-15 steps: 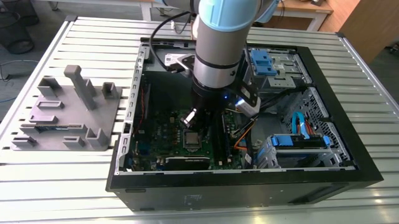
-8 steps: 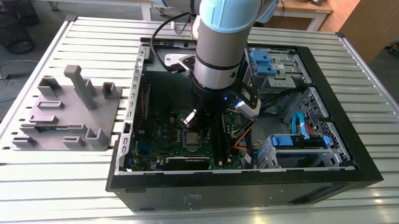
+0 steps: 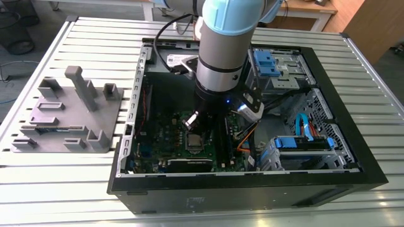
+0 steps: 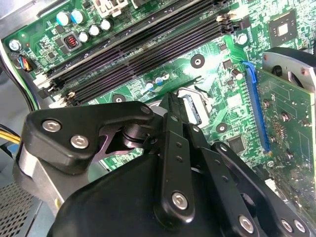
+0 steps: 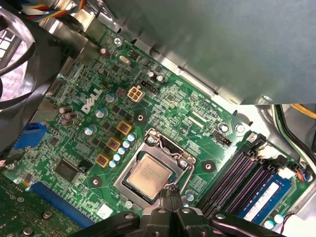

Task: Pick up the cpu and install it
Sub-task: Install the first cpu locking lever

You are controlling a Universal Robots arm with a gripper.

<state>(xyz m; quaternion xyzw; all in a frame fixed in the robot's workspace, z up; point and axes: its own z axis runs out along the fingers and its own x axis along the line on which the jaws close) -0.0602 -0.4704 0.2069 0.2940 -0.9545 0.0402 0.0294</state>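
arm (image 3: pixel 220 56): upright, reaching straight down | pincer (image 5: pixel 171 193): fingertips pressed together, empty

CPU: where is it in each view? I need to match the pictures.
Exterior view: cpu in its socket, under the gripper.
First wrist view: cpu in the socket, beside the gripper.
Second wrist view: socket frame behind the gripper; cpu cannot be told.
Shared landmark: memory slots.
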